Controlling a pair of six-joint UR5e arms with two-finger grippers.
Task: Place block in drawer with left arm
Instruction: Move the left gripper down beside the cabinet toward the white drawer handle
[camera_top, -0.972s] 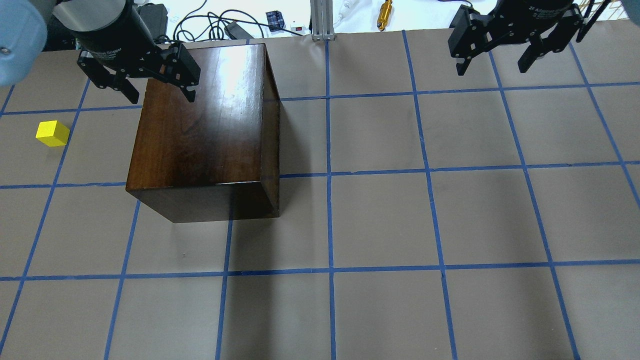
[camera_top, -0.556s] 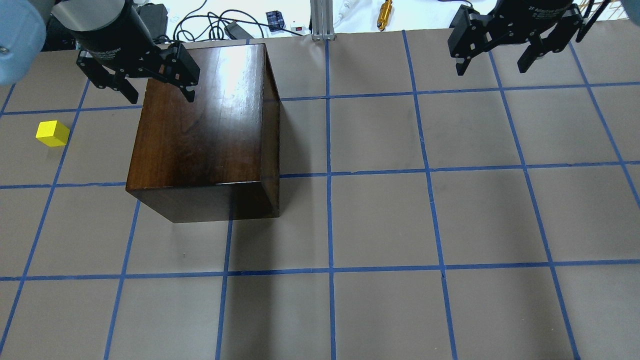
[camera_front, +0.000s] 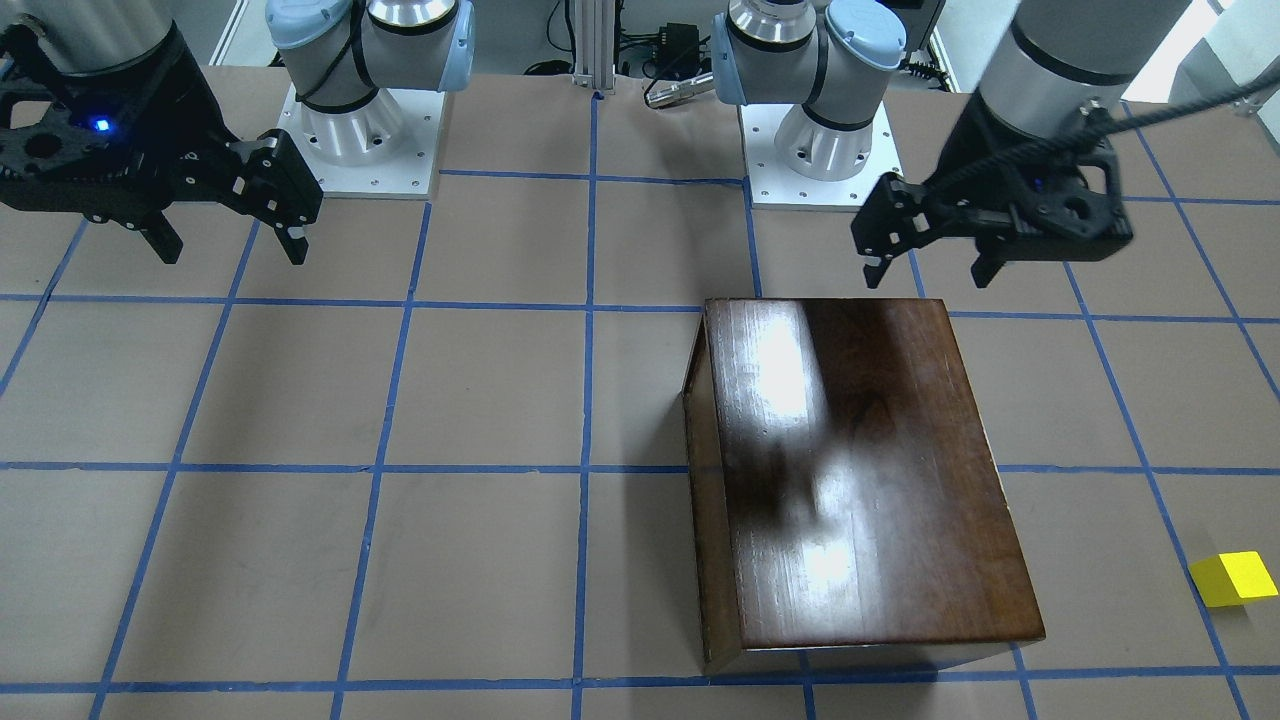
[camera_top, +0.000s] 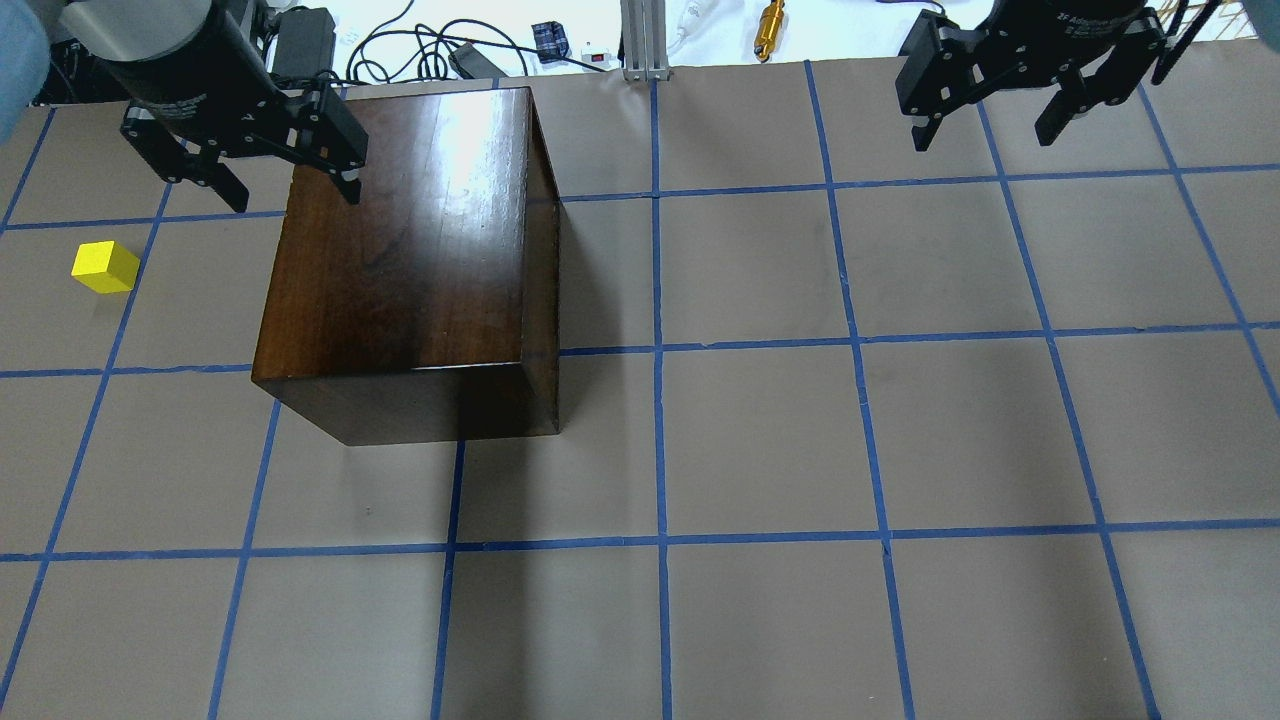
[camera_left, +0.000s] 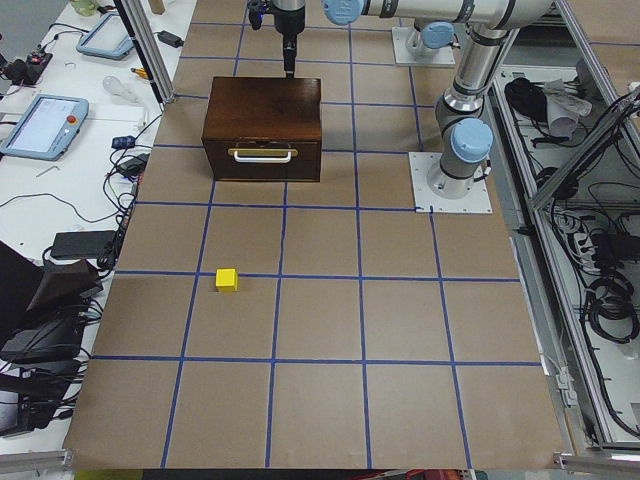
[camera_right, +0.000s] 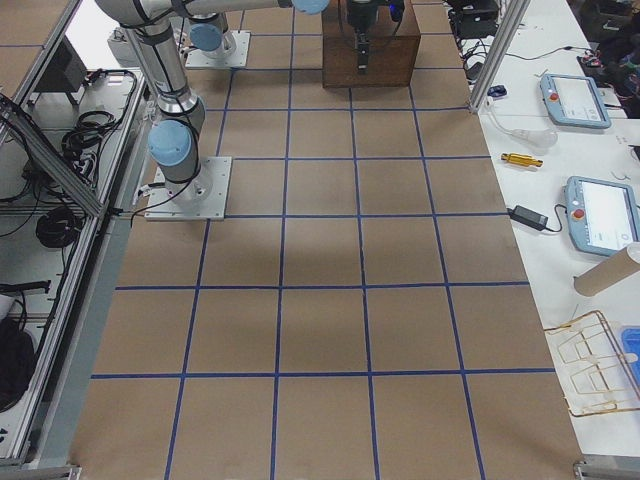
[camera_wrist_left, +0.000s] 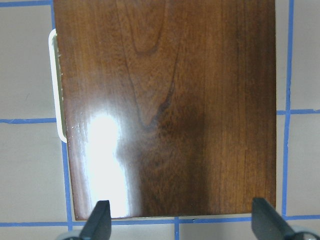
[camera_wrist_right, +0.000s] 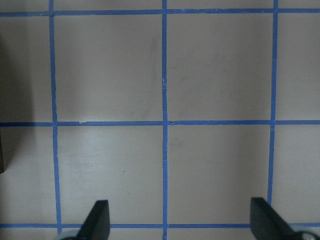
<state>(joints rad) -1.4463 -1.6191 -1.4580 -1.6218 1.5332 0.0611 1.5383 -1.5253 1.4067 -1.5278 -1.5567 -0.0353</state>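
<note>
**Front-facing view.** The left gripper (camera_front: 930, 272), jaws spread and empty, hangs over the twelve o'clock edge of the wooden box (camera_front: 860, 470). The block (camera_front: 1235, 578) sits on the table (camera_front: 480, 400) at four o'clock of the box, well apart from it. The right gripper (camera_front: 232, 250), likewise spread and empty, hangs at ten o'clock, far from both.

**Overhead view.** The block lies at nine o'clock of the box and the left gripper at eleven.

**Left-side view.** The drawer (camera_left: 262, 168) is shut. Its pull (camera_left: 262, 153) faces the block, which lies at six o'clock.

**Left wrist view.** The fingertips (camera_wrist_left: 100, 220) frame the box's glossy top, with nothing between them.

We judge the task to be at its opening, with the block not yet grasped and the drawer not yet drawn. The next move calls for bringing the left gripper round to the pull and drawing the drawer out. Only then can the block be lifted and set inside.
</note>
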